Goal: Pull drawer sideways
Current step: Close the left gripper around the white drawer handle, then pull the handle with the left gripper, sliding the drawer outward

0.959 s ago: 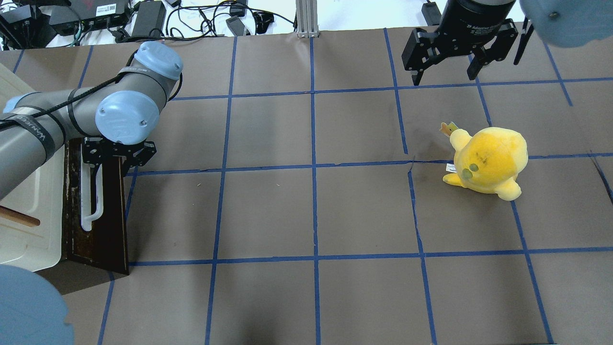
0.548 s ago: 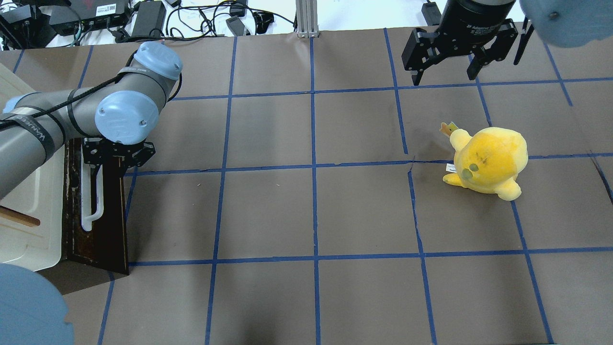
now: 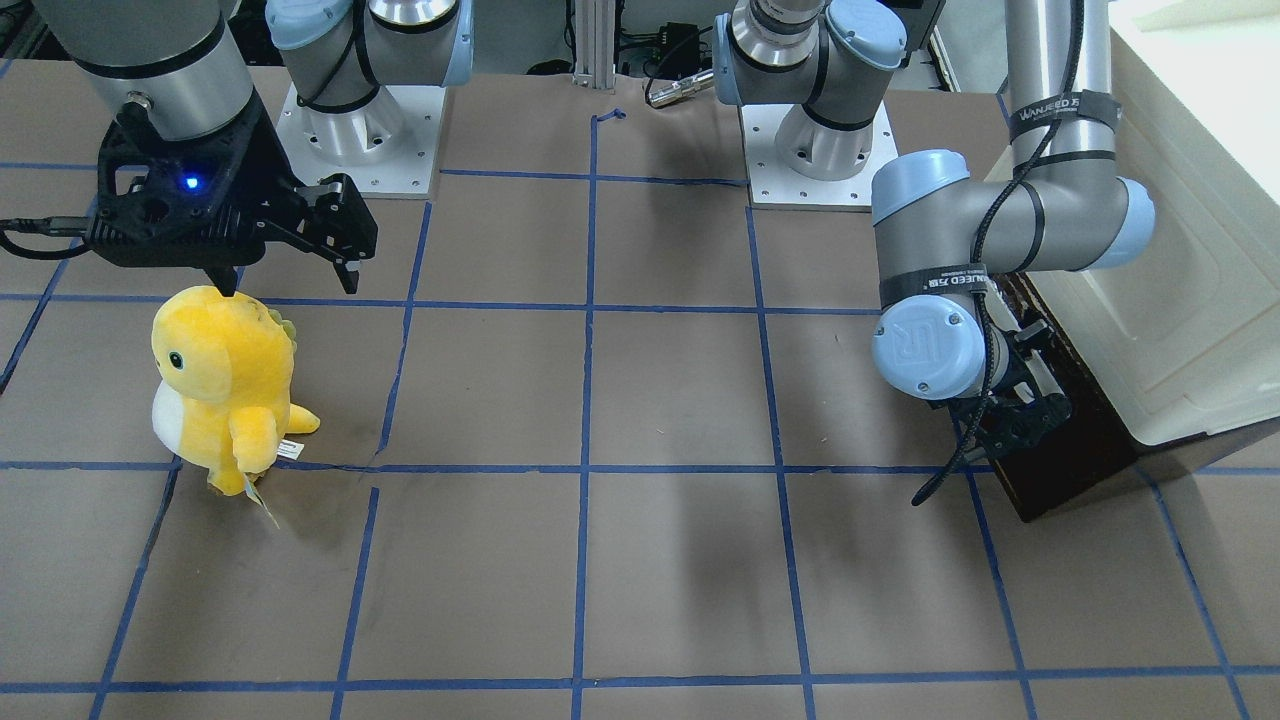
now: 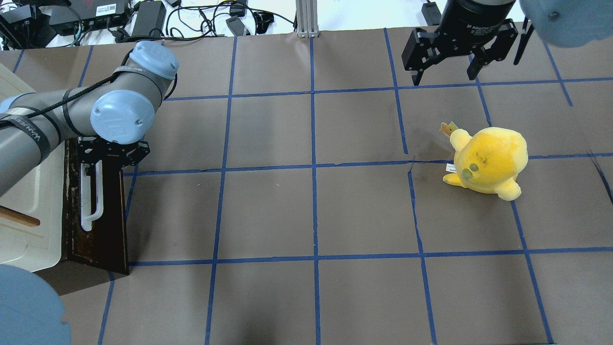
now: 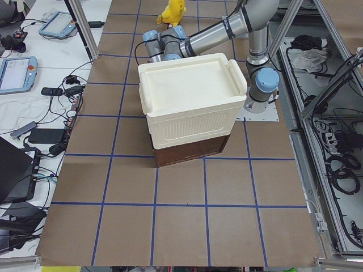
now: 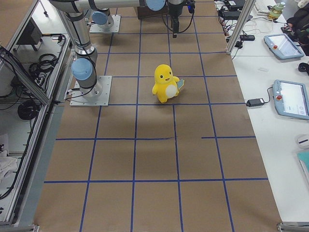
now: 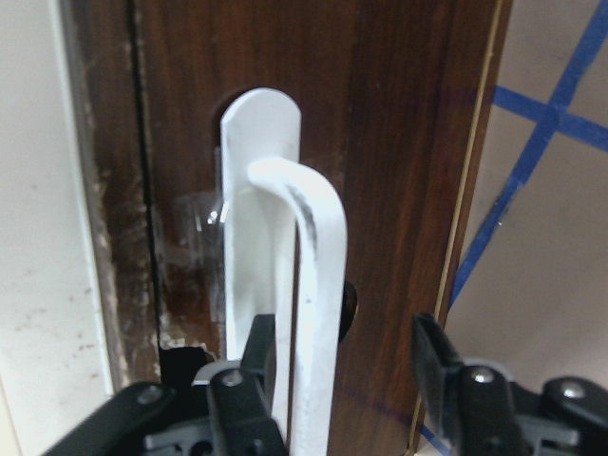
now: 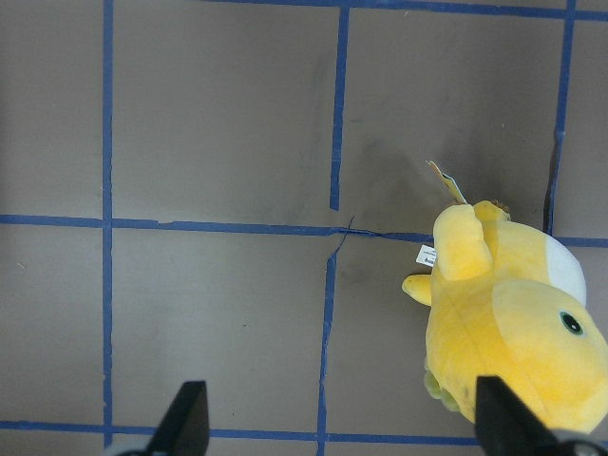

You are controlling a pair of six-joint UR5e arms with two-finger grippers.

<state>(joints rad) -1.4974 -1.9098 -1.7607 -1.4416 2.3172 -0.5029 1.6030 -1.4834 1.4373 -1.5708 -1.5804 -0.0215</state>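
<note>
The drawer's dark brown front stands at the table's left edge under the cream-white box, with its long white bar handle facing up. My left gripper is open at the handle's far end. In the left wrist view the handle runs between the fingers, and the right finger stands apart from it. The left gripper also shows in the front view, beside the drawer front. My right gripper is open and empty, high at the far right.
A yellow plush toy stands on the right half of the table, below the right gripper; it also shows in the right wrist view. The cream-white box sits on top of the drawer's housing. Cables and power bricks lie past the far edge.
My left arm and gripper have shifted slightly left, toward the drawer front. The drawer, the plush and the right arm have not visibly moved.
</note>
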